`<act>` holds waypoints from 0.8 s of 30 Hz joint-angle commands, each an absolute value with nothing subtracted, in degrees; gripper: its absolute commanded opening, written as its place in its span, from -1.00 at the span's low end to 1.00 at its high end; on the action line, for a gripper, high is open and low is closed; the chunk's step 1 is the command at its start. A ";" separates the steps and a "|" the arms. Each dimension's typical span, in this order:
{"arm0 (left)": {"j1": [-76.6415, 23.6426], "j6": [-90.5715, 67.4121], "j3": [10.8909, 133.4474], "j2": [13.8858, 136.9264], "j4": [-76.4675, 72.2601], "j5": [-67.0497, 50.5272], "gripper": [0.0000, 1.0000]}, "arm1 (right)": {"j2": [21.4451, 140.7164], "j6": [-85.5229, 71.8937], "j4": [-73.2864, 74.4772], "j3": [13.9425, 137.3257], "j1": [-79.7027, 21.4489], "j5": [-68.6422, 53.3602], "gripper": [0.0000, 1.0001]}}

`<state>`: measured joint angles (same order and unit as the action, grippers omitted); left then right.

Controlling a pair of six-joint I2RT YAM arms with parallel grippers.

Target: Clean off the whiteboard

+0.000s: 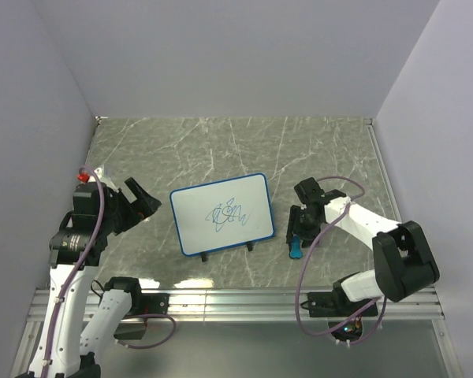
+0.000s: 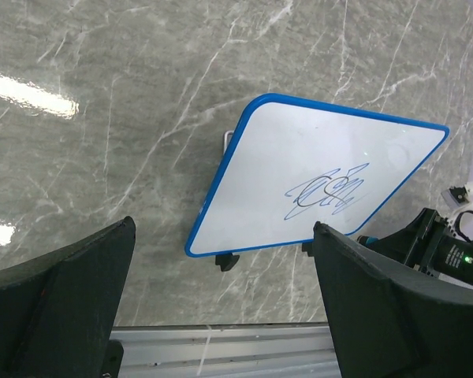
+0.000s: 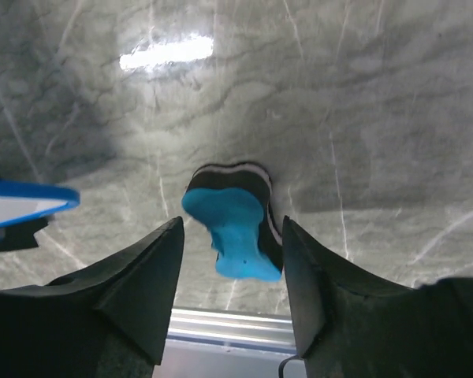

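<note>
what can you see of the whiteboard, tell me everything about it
The whiteboard is a small flat rectangle with a glossy white face and a blue, plastic-looking frame with rounded corners. A blue scribble sits near its middle, not yet wiped. Small black feet show under its near edge. It rests face up, slightly askew, about midway across the grey marbled table. Only the table touches it.

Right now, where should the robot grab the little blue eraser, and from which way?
Pinch the eraser by the long sides of its raised blue handle, coming down from above. It lies flat, felt down, and the right gripper's open jaws straddle it.
</note>
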<state>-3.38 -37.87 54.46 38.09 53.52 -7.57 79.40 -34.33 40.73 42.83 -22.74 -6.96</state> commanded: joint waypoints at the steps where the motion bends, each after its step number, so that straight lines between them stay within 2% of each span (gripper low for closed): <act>1: -3.69 -36.65 55.81 37.62 53.61 -6.77 0.99 | 80.77 -33.31 38.50 44.13 -23.38 -5.36 0.19; 7: -3.69 -36.74 55.11 38.14 52.82 -6.77 0.98 | 81.65 -33.57 36.74 41.93 -24.87 -4.57 0.06; 10: -3.69 -36.65 53.45 37.71 51.86 -7.38 0.96 | 81.39 -34.10 36.21 40.96 -25.93 -4.66 -0.24; 15: -3.69 -36.74 47.30 34.46 44.94 -15.26 0.98 | 81.39 -34.89 36.56 40.87 -27.59 -4.75 -0.51; 20: -3.08 -40.75 43.68 32.61 41.14 -17.85 0.92 | 79.90 -35.07 39.28 42.97 -29.35 -5.01 -0.91; 22: -3.08 -44.80 43.51 32.43 35.29 -19.92 0.90 | 78.40 -35.16 41.47 45.08 -29.71 -5.10 -1.00; 24: -3.08 -49.82 42.98 33.48 30.35 -22.67 0.84 | 77.00 -35.16 43.06 47.79 -30.23 -5.01 -1.00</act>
<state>-3.40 -42.76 43.11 33.50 41.93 -17.30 80.01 -34.70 39.72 42.96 -29.28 -5.43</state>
